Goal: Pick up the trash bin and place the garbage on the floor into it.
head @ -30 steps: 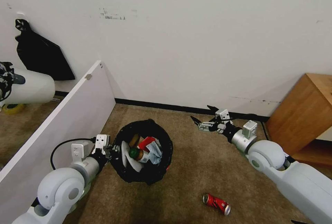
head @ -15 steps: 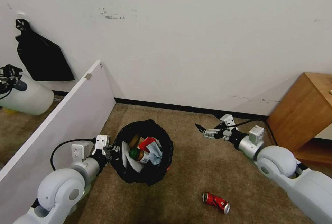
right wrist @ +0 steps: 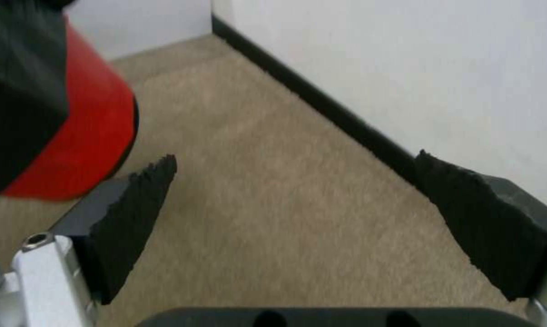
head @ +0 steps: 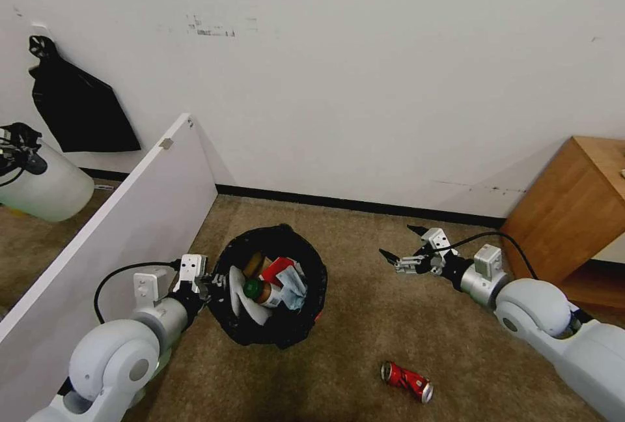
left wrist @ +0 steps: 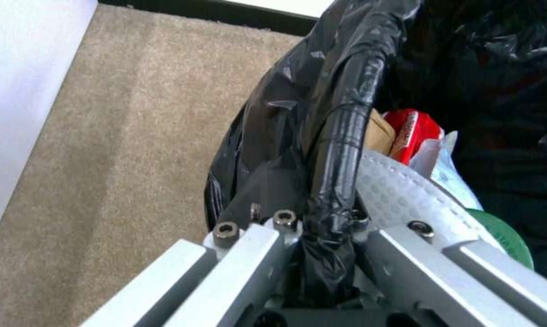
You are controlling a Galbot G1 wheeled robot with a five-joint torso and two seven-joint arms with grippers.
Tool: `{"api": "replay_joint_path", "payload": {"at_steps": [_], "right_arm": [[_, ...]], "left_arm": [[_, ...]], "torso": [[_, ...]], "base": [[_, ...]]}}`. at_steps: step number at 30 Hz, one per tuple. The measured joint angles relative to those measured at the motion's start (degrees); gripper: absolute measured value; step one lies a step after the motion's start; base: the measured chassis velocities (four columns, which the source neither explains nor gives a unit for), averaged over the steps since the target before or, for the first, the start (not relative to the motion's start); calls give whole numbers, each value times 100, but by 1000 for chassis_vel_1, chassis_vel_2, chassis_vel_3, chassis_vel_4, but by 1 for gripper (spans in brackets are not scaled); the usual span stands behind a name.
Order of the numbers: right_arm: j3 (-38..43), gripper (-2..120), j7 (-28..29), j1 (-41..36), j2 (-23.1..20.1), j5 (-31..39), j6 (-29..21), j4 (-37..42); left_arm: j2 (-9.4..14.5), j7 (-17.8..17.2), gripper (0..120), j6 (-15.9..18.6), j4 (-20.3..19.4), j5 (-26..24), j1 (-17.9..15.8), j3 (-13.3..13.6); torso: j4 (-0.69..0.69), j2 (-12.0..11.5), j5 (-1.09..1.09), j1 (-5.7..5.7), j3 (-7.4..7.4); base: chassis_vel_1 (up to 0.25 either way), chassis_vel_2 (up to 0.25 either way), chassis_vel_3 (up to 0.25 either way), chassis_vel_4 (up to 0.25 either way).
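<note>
The trash bin (head: 277, 331), lined with a crinkly black bag, stands on the beige carpet floor (head: 364, 331). Inside it lies garbage: a white slipper (head: 237, 292), a green-capped bottle (head: 255, 290), a red carton (head: 277, 269) and a light-blue mask (head: 291, 281). My left gripper (head: 211, 285) is shut on the bin's bagged rim (left wrist: 340, 150). A crushed red can (head: 407, 383) lies on the carpet in front of the bin, to its right. My right gripper (head: 399, 243) hovers open and holds nothing, to the right of the bin and beyond the can. Past its black pads (right wrist: 134, 213) the bin's red wall (right wrist: 80, 136) shows.
A white board (head: 130, 213) leans along the left side. A wooden cabinet (head: 573, 213) stands at the right. The black baseboard (head: 358, 204) runs under the white wall. A pale bucket (head: 45, 187) and a flat black bag (head: 78, 109) are at the far left.
My right gripper has drawn back from the wall, moving right and nearer to me, still open. The left gripper and the bin have not moved. The pale bucket at far left has shifted lower.
</note>
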Motion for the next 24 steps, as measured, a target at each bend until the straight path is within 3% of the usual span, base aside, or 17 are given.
{"api": "replay_joint_path", "payload": {"at_steps": [14,24], "right_arm": [[-921,100,-58,524,-569,721,-530,-172],[-1104,100,20,534,-606,1157,-1078,-357]], "left_arm": [[-17,77,0,0,50,56,-98,-3],[-159,208,0,0,146,216,-159,41]], "torso": [[-1,0,-1,0,0],[-1,0,0,0,0]], "base": [[0,0,0,0],[0,0,0,0]]}}
